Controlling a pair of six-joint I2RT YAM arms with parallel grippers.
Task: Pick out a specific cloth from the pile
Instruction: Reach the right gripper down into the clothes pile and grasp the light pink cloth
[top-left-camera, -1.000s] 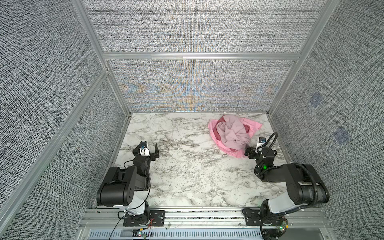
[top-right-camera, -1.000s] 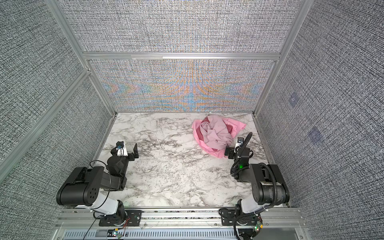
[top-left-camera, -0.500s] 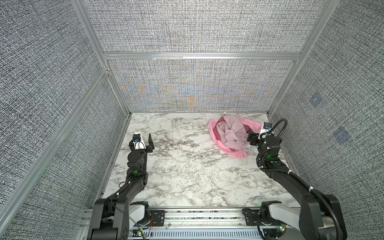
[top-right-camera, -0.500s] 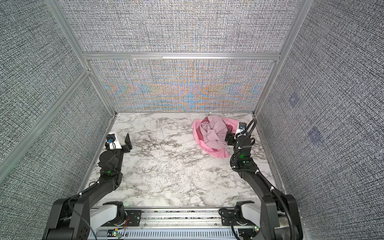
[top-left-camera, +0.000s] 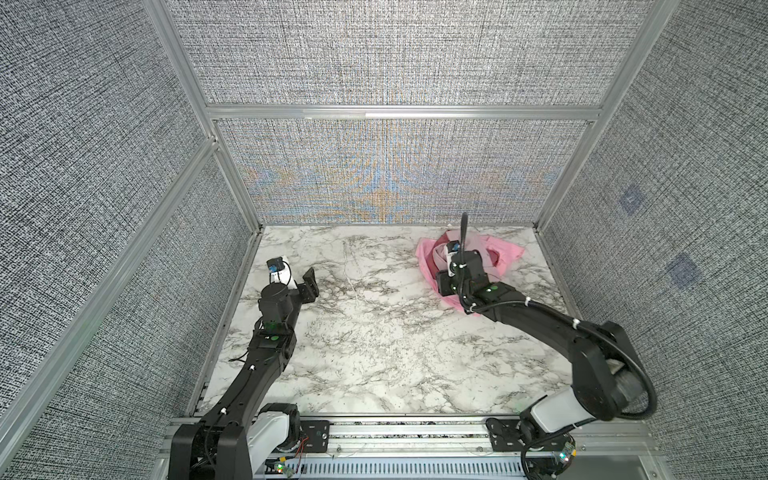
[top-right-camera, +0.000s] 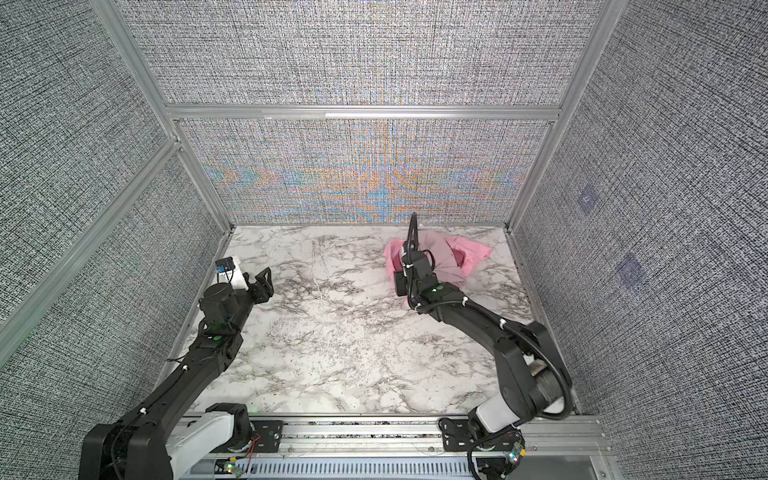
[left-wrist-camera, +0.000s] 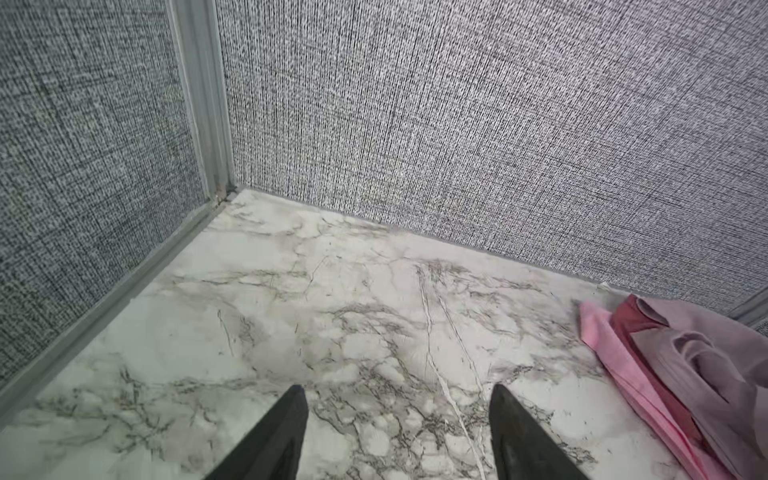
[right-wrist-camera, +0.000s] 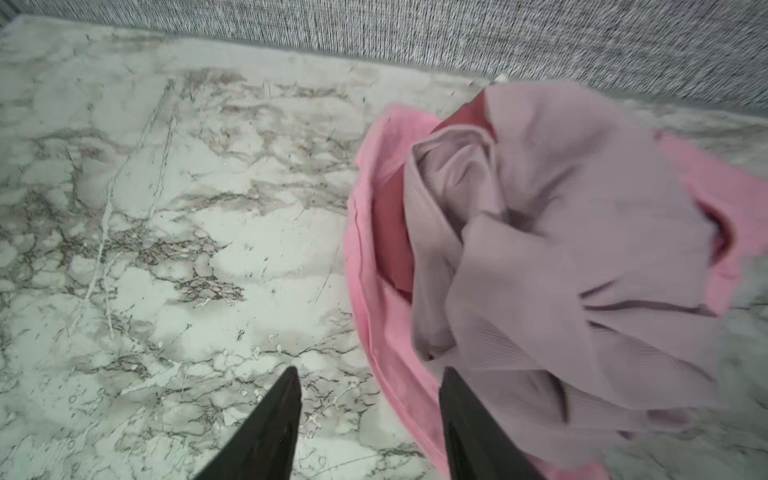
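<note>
at pile (right-wrist-camera: 561, 249) bottom, the cloth (right-wrist-camera: 374, 332) (pink)

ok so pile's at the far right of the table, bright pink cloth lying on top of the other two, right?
No. The bright pink cloth is at the bottom; the mauve-grey cloth lies on top, as the right wrist view shows. The pile is at the far right of the table.

The marble tabletop (top-left-camera: 374, 332) bears the pile (top-left-camera: 500, 254) near its far right corner.

Pink cloth (right-wrist-camera: 386, 332) lowest in crumpled pile (right-wrist-camera: 561, 249)
</note>
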